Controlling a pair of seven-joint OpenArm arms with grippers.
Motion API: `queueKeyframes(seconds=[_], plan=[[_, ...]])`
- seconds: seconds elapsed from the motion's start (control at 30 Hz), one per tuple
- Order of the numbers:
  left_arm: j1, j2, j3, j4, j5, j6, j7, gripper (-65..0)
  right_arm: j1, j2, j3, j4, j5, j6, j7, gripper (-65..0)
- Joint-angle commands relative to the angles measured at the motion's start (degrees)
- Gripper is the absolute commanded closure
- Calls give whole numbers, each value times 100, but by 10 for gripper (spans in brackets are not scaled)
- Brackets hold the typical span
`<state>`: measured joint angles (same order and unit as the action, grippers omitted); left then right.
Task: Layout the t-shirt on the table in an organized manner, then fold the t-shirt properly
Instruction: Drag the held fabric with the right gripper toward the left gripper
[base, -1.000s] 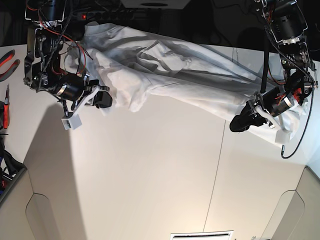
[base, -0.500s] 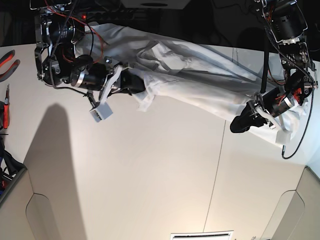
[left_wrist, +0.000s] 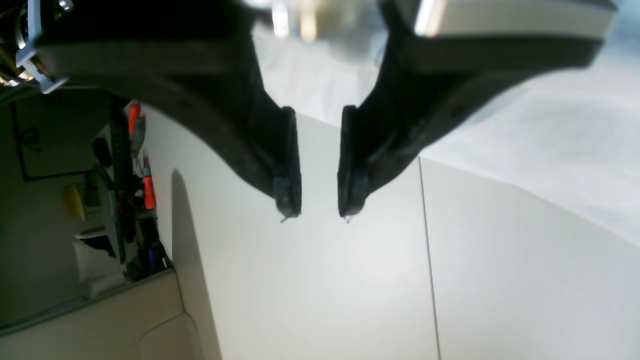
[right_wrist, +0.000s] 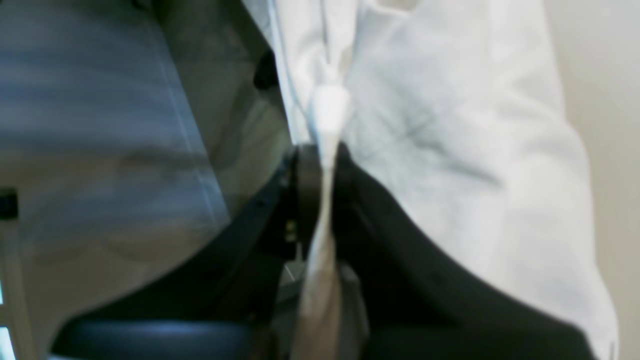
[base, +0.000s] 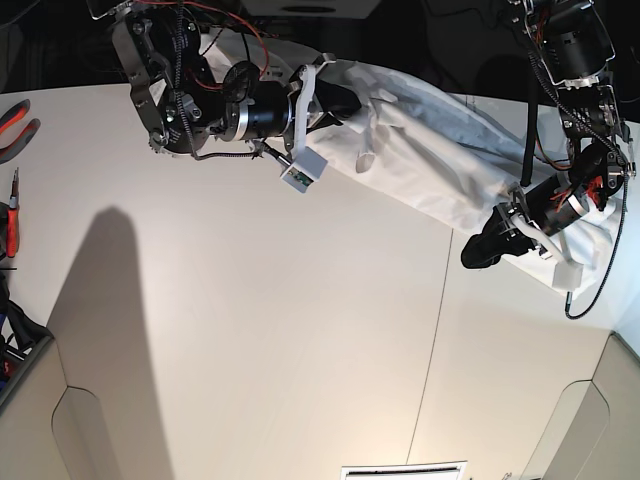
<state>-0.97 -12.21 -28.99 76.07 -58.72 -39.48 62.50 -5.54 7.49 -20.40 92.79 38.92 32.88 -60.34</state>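
Observation:
The white t-shirt (base: 430, 150) lies bunched in a long strip along the far right of the table (base: 300, 330). My right gripper (base: 350, 100) is at the back centre, shut on a fold of the shirt; the right wrist view shows the t-shirt (right_wrist: 450, 125) pinched thin in the right gripper (right_wrist: 320, 155). My left gripper (base: 477, 254) hangs at the strip's right end. In the left wrist view the left gripper (left_wrist: 320, 200) is open with nothing in it, above the bare table (left_wrist: 325, 290). The t-shirt (left_wrist: 550, 125) lies just behind it.
Red-handled tools (base: 12, 120) lie at the table's left edge, with more clutter (left_wrist: 120, 200) beyond that edge. A thin dark seam (base: 435, 330) runs front to back right of the middle. The near corners of the table have rounded cut-outs (base: 90, 430).
My right arm has swung from the left side toward the back centre, dragging the shirt's left part with it, so the cloth is bunched narrower to the right. The left arm has stayed put.

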Motion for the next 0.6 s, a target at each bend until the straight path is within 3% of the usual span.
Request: queueKeyframes(seconds=[0.0, 0.17, 0.27, 0.33, 0.57], plan=[[-94, -68, -17, 94, -149, -52, -107, -168, 59, -7, -17, 105, 42, 57, 50, 0], [-94, -68, -17, 94, -149, -52, -120, -168, 59, -4, -20, 101, -264, 55, 52, 0], [-96, -68, -17, 94, -149, -52, -170, -168, 59, -4, -20, 101, -382, 55, 61, -214], [-96, -68, -17, 94, -149, -52, -188, -168, 59, -4, -20, 101, -492, 55, 146, -291], [-94, -70, -17, 94, -144, -52, -188, -168, 170, -4, -20, 107, -549, 52, 201, -295]])
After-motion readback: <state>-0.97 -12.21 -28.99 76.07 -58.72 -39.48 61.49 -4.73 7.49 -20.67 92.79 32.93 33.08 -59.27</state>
